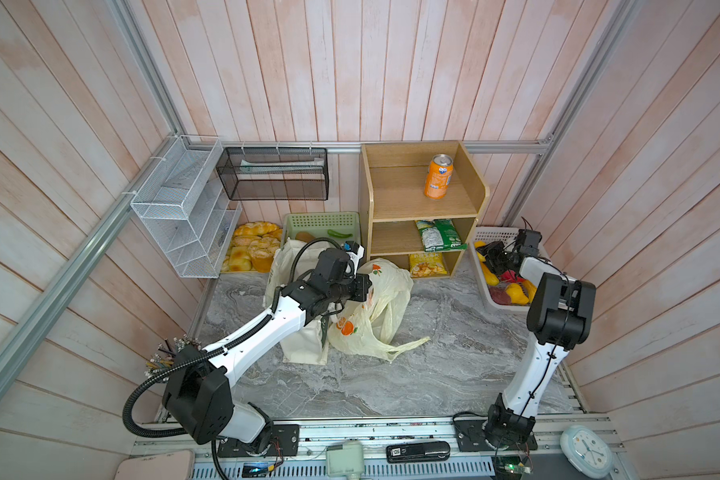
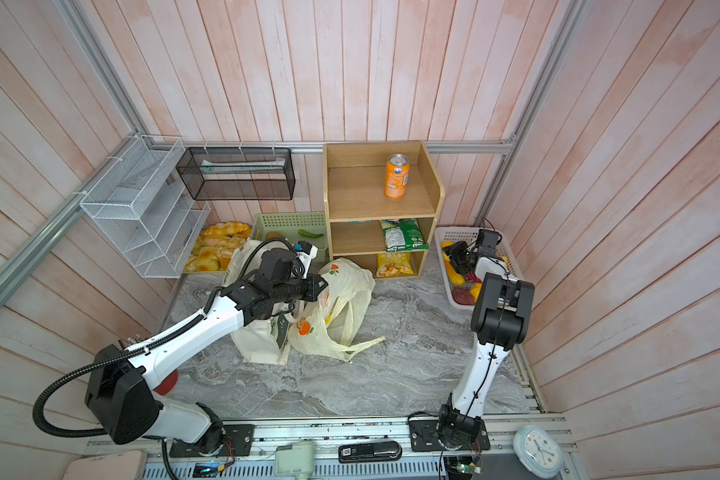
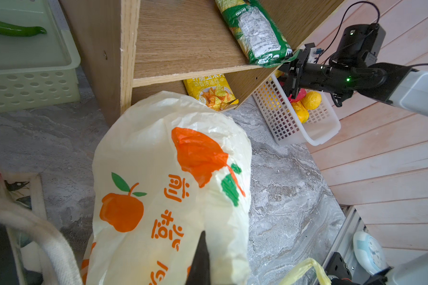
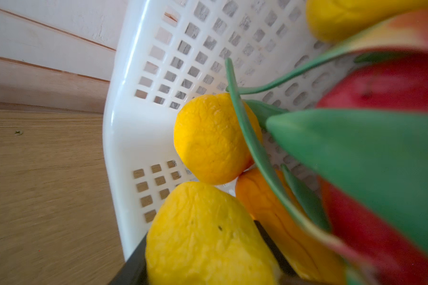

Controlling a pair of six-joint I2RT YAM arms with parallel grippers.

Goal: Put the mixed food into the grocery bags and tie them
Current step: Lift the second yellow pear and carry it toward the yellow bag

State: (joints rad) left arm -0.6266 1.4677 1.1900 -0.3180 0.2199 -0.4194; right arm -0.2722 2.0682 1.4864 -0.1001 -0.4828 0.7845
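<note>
The pale-yellow plastic bag (image 1: 375, 307) (image 2: 341, 299) (image 3: 171, 185) with orange fruit print lies crumpled on the marble floor. It leans against the cream canvas tote (image 1: 304, 345) (image 2: 258, 340). My left gripper (image 1: 366, 291) (image 2: 321, 289) (image 3: 200, 261) is shut on a fold of the plastic bag near its top. My right gripper (image 1: 489, 259) (image 2: 454, 255) (image 4: 208, 246) reaches down into the white basket (image 1: 495, 235) (image 4: 134, 98). A wrinkled yellow lemon-like fruit (image 4: 203, 234) fills the gap between its two fingers, touching both.
The white basket also holds more yellow fruit (image 4: 215, 138) and a red fruit with green leaves (image 4: 381, 98). A wooden shelf (image 1: 391, 203) carries an orange can (image 1: 438, 176), a green packet (image 1: 439, 235) and a yellow packet (image 1: 428, 265). A green basket (image 1: 321, 220) and bread (image 1: 252, 249) stand behind the tote.
</note>
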